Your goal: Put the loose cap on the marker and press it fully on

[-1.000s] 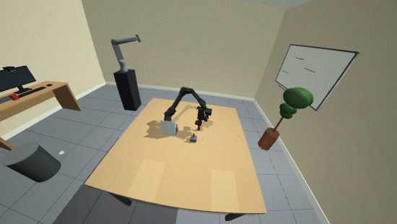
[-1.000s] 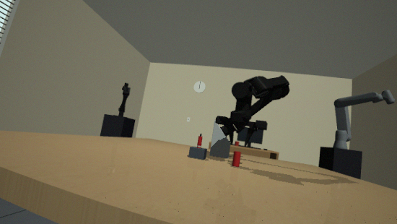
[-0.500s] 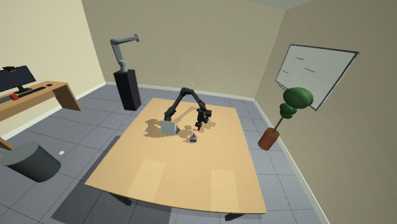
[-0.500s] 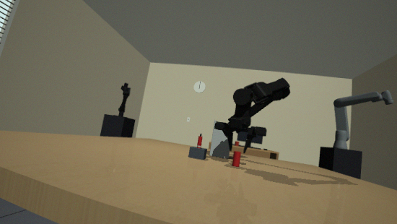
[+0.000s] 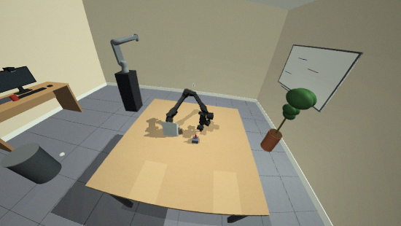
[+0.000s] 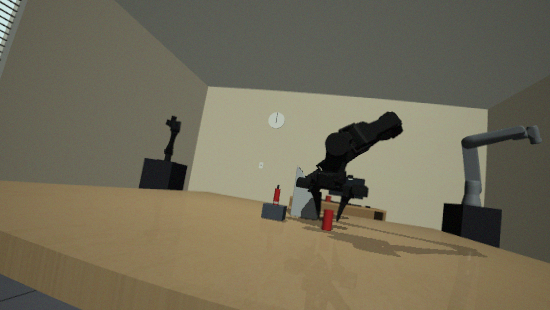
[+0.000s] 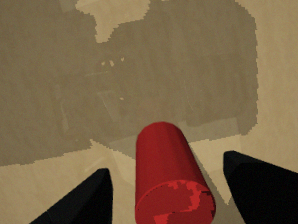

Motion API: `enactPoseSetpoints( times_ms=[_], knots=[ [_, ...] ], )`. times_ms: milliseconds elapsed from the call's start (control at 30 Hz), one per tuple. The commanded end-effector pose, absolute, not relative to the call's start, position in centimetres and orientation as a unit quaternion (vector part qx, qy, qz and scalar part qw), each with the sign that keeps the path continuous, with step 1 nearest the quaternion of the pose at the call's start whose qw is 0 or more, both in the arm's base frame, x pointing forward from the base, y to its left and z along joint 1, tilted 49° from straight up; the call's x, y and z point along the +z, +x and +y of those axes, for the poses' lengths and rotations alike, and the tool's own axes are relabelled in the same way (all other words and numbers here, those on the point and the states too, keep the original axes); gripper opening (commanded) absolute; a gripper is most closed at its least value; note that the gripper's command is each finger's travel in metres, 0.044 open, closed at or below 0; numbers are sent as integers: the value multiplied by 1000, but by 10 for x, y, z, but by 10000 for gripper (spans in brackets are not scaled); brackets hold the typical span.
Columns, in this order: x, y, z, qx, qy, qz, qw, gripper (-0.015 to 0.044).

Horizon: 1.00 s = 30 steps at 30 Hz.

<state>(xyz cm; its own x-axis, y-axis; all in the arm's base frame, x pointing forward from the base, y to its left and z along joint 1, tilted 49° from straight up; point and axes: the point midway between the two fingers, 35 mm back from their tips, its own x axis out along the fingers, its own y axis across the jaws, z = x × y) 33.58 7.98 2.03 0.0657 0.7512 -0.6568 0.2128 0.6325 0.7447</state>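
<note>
The holder block [image 5: 193, 141] [image 6: 274, 212] is set on the wooden table [image 5: 189, 164] [image 6: 150, 240] [image 7: 275, 100], and the marker [image 5: 195, 135] [image 6: 276, 195] is held upright in it, red-bodied, with its dark tip bared at the top. The cap [image 6: 327, 220] [image 7: 170, 165], a plain red cylinder, is stood upright on the table near the holder block and apart from it — to the block's right in the exterior view, and beyond it, slightly to the right, in the top view. The marker is thus left uncapped.

The black gripper [image 5: 200, 128] [image 6: 328, 219] [image 7: 166, 169] is pointed downward at the cap, off to the same side of the holder block. Its fingers are parted partway, and nothing is clamped between them. In the wrist view the cap is framed by the two dark fingertips, with table seen on either side of it — no contact is shown. The black arm [image 5: 189, 92] [image 6: 367, 132] is bent high above the table, its raised elbow placed beyond the holder block in the top view.

A pale grey panel [image 5: 170, 129] [image 6: 300, 200] is stood to the left of the holder block in the top view, and shadows are cast across the table around the cap.
</note>
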Motion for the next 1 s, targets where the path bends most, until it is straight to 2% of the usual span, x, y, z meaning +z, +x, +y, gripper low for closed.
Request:
enactPoseSetpoints(
  times_ms=[0, 133, 267, 567, 667, 967],
  knots=[
    [16, 335, 86, 214, 374, 650, 626, 232],
    [13, 335, 89, 214, 375, 650, 626, 232],
    [13, 335, 89, 214, 375, 650, 626, 127],
    [13, 335, 89, 214, 375, 650, 626, 67],
    [15, 337, 85, 213, 377, 645, 630, 0],
    [23, 338, 73, 211, 378, 639, 635, 0]
  ],
)
